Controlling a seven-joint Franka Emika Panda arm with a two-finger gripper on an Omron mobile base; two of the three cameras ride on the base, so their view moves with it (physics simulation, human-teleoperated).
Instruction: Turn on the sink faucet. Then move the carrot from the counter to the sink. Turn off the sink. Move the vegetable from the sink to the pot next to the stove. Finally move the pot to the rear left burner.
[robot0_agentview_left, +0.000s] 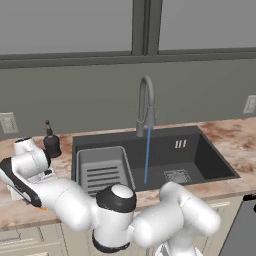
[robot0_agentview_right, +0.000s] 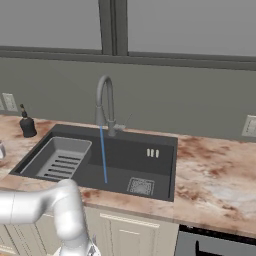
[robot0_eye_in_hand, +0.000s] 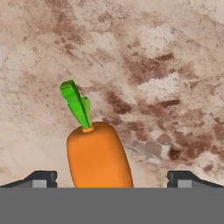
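Note:
The carrot (robot0_eye_in_hand: 98, 155), orange with a green leafy top, lies on the marbled counter (robot0_eye_in_hand: 166, 65). It lies between the two dark fingertips (robot0_eye_in_hand: 41, 178) of my gripper (robot0_eye_in_hand: 113, 179), which is open around it without touching. In the left base view my hand (robot0_agentview_left: 22, 182) hangs low over the counter left of the sink (robot0_agentview_left: 210, 155), with a sliver of the orange carrot (robot0_agentview_left: 44, 207) beneath it. The faucet (robot0_agentview_left: 146, 102) is running; a blue stream (robot0_agentview_left: 147, 155) falls into the basin. The pot is out of view.
A grey rack (robot0_agentview_left: 102, 167) fills the sink's left part. A dark soap dispenser (robot0_agentview_left: 51, 142) stands behind my hand, by the wall. A dark appliance (robot0_agentview_right: 215, 245) sits at the lower right, beyond a stretch of counter (robot0_agentview_right: 215, 175).

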